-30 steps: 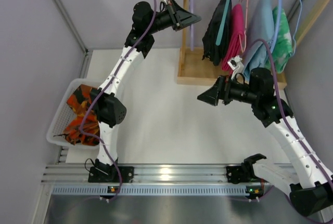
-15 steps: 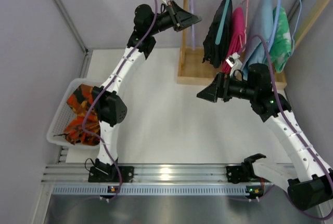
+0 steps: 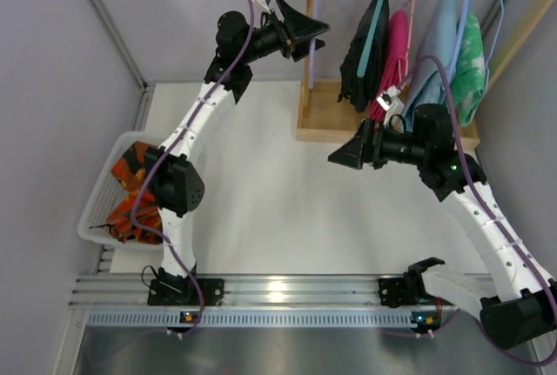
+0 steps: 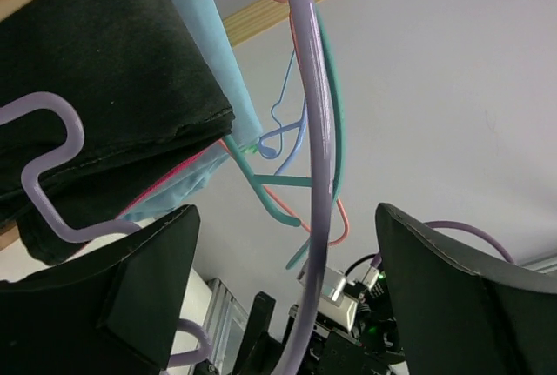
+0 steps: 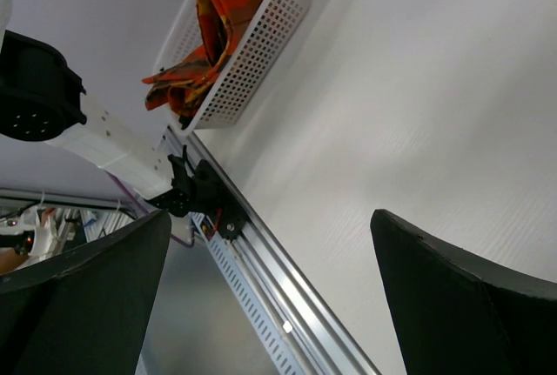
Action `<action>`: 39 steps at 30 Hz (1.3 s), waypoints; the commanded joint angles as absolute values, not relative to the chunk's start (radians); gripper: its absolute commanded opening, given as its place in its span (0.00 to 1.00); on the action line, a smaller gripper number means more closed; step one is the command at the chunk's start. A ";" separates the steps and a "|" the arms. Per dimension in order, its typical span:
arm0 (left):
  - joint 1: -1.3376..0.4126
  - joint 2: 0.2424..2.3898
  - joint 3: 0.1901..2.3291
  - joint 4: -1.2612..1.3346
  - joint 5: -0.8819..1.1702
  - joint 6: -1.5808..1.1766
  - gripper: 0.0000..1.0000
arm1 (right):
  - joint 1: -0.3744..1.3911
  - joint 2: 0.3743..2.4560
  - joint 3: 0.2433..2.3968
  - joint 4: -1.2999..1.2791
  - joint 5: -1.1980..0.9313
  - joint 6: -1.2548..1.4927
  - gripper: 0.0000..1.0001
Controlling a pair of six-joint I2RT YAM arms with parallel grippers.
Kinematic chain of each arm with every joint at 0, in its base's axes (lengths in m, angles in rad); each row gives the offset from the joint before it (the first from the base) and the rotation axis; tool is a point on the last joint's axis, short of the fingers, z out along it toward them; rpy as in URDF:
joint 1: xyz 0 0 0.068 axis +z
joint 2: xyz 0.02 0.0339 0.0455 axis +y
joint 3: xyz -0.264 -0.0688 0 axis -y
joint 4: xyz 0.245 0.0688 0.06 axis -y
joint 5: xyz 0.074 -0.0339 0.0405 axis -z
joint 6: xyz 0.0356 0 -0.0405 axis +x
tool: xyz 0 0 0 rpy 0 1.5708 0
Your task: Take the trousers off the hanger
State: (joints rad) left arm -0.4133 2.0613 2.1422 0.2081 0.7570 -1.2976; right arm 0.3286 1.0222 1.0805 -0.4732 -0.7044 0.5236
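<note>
Lying bunched in the white basket point(image 3: 94, 205) at the left edge of the surface point(image 3: 278, 210): the trousers point(image 3: 130, 188), orange with dark blotches, well apart from the hanger and wholly free of it.

Hanger point(image 4: 315, 131): thin, lilac, hanging at the left end of the wooden rack point(image 3: 335, 118); nothing is draped on the parts that show.

Left hand point(image 3: 306, 29): raised to the hanger, fingers apart on either side of its slim bar, not clamped on it.

Right hand point(image 3: 348, 156): fingers spread wide with nothing between them, hovering over the surface in front of the rack.

Neighbouring stock: black garment point(image 3: 361, 53), pink garment point(image 3: 396, 53) and others, each hanging on its own hanger to the right.

Progress, as judged: the removal looks complete, garment binned and hanger bare. What appears left is only to draw the left hand clear of the hanger.
</note>
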 commanded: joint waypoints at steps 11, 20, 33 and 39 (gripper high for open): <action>-0.206 1.769 1.858 0.017 0.804 -0.970 0.99 | 0.252 0.982 1.167 -0.531 -0.686 0.347 1.00; -0.113 1.500 1.631 -0.461 0.579 -0.341 0.99 | 0.212 1.047 1.156 -0.702 -0.582 0.215 0.99; -0.215 1.172 1.166 -0.543 0.244 -0.071 0.99 | 0.235 1.051 1.100 -0.785 -0.479 0.061 0.99; -0.242 1.140 1.111 -0.545 0.186 -0.035 0.99 | 0.244 1.022 1.042 -0.761 -0.486 0.023 1.00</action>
State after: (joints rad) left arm -0.2417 1.1755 1.1191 -0.5560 0.2466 -0.0845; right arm 0.2325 1.0580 1.0519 -0.7788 -0.4763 0.0708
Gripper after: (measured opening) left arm 0.987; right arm 0.993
